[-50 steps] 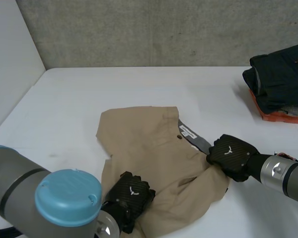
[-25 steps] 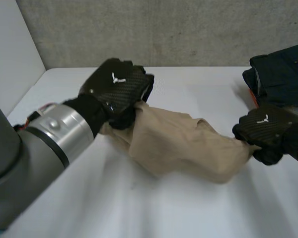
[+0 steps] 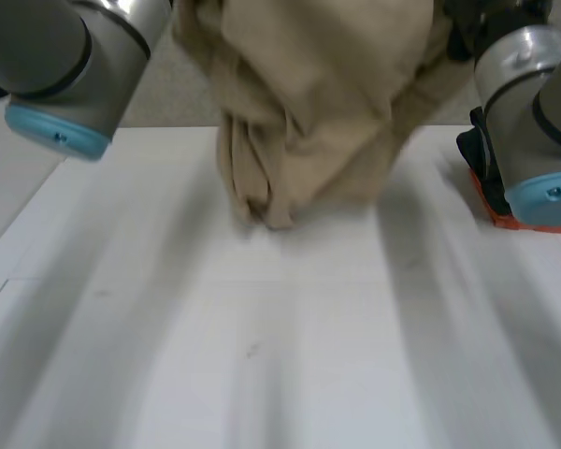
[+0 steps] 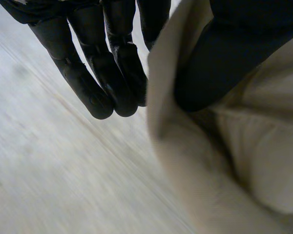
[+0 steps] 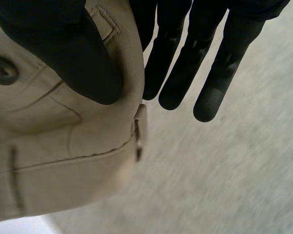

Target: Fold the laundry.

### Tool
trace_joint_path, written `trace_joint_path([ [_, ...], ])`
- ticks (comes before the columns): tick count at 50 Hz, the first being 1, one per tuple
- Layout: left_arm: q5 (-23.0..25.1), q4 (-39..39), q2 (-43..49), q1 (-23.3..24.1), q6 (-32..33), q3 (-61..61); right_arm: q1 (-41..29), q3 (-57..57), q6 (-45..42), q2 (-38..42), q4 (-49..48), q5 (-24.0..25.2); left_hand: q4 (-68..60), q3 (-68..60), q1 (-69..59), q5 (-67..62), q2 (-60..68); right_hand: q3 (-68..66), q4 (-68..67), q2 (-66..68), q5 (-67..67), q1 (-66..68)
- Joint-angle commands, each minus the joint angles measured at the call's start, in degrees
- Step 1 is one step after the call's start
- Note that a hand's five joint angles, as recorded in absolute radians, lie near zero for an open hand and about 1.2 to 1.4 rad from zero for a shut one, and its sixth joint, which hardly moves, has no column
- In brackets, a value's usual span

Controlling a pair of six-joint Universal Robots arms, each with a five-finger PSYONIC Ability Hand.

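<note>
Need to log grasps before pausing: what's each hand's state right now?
Left hand: shut, pinching the tan trousers between thumb and fingers.
Right hand: shut, pinching the tan trousers too.

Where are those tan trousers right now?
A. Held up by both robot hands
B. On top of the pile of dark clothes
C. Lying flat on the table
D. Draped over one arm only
A: the tan trousers hang bunched between the two arms over the white table, with the left hand and the right hand each pinching the cloth between thumb and fingers.
</note>
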State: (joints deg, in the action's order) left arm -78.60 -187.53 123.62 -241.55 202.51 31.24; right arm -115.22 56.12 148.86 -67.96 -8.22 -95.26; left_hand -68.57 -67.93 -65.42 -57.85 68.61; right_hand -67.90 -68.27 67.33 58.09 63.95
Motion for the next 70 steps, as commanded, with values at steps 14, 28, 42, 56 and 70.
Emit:
trace_joint_path([
  [14, 9.2, -4.1, 1.9, -3.7, 0.5, 35.4, -3.5, 28.9, -2.8, -0.9, 9.4, 3.4, 8.7, 8.0, 5.5, 8.0, -8.7, -12.1, -11.7, 12.7, 11.9, 16.0],
  [28, 15.8, 11.8, -4.3, -4.6, 13.4, 46.8, -0.6, 38.5, -8.1, -4.9, 7.0, 10.7, 44.9, 44.3, 41.7, 44.2, -44.9, 43.4, 43.8, -42.8, -43.6, -39.4],
  [42, 11.3, 15.5, -21.2, -10.3, 3.6, 57.2, 4.7, 18.2, -6.2, -1.7, 31.2, 19.1, 58.6, 57.9, 55.4, 57.9, -58.6, 47.8, 48.2, -47.2, -48.0, -43.9],
  [56, 8.4, 19.4, -19.7, -12.5, -3.9, 67.4, 3.5, 1.5, -10.9, 15.6, 39.1, 19.2, 58.6, 57.9, 55.4, 57.9, -58.6, 46.5, 46.8, -45.9, -46.7, -42.5],
  [70, 3.0, 13.0, -7.4, -5.8, -6.6, 59.7, 4.0, 5.2, -14.0, 19.2, 38.5, 16.3, 52.0, 51.3, 48.8, 51.3, -52.0, 3.0, 3.4, -2.4, -3.2, 1.0],
])
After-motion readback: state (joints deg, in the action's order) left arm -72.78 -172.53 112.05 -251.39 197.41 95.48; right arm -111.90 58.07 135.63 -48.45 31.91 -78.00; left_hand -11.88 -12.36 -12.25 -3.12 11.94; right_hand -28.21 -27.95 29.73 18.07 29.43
